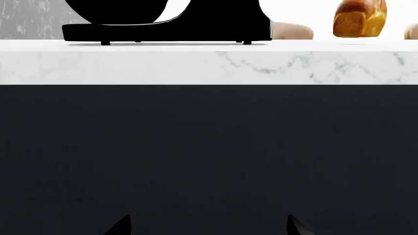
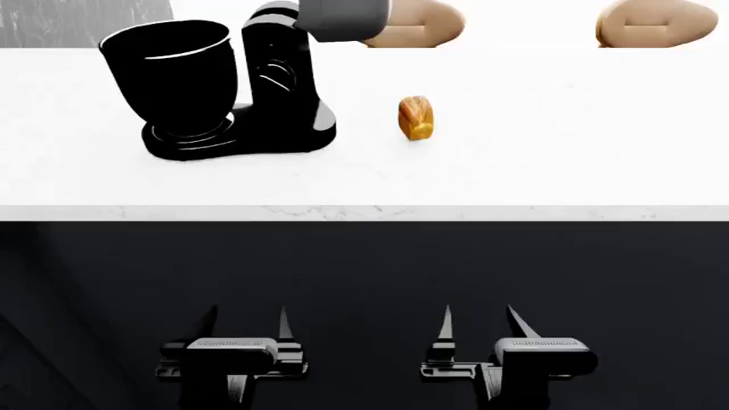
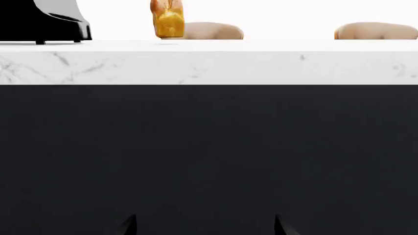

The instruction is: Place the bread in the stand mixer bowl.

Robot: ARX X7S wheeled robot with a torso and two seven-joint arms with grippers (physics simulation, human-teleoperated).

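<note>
The bread (image 2: 416,118) is a small golden-brown loaf on the white counter, right of the black stand mixer (image 2: 279,94). It also shows in the left wrist view (image 1: 359,18) and the right wrist view (image 3: 167,20). The stand mixer bowl (image 2: 171,77) is glossy black and sits on the mixer base at the left. My left gripper (image 2: 245,323) and right gripper (image 2: 476,321) are open and empty, low in front of the dark counter face, well below and short of the bread. Their fingertips (image 1: 121,226) (image 3: 129,224) show far apart.
The white marble counter (image 2: 513,171) has a front edge above a dark cabinet face (image 2: 364,273). Two pale tan rounded shapes (image 2: 416,24) (image 2: 658,24) sit at the back. The mixer's grey head (image 2: 341,17) is tilted up to the right of the bowl.
</note>
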